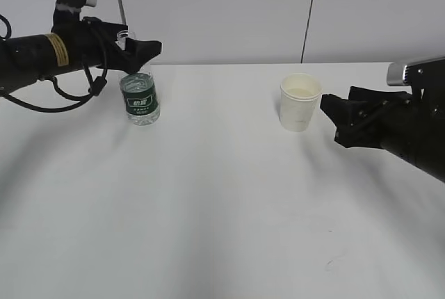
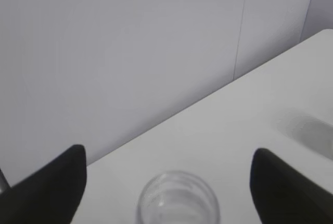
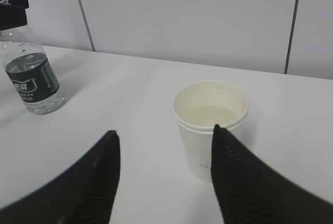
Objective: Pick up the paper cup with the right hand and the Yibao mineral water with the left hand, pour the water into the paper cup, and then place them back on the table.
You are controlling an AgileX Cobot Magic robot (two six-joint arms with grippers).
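- The large plain white flat tabletop (image 1: pixel 222 208) fills the near and middle ground; a small dark scuff mark (image 1: pixel 332 263) sits near the front right.
- Behind the table's far edge stands a pale grey panelled wall (image 1: pixel 222 7), split by thin dark vertical seams.
- The small clear plastic bottle with a dark green label and white characters (image 1: pixel 140 99) stands upright on the far left of the table, uncapped, with soft shadows beside it.
- The small off-white paper cup with a rolled rim (image 1: pixel 300 101) stands upright on the far right, well apart from the bottle; its cream inside shows some liquid in the right wrist view.
- The black left arm with a tan band and its gripper (image 1: pixel 142 49) is around the bottle's neck; the jaws are spread wide on either side of the bottle's mouth in the left wrist view, holding nothing.
- The black right arm's gripper (image 1: pixel 339 118) sits just to the right of the cup, jaws parted and apart from it; from the wrist view one finger (image 3: pixel 237 177) overlaps the cup's near side, though whether it touches is unclear.
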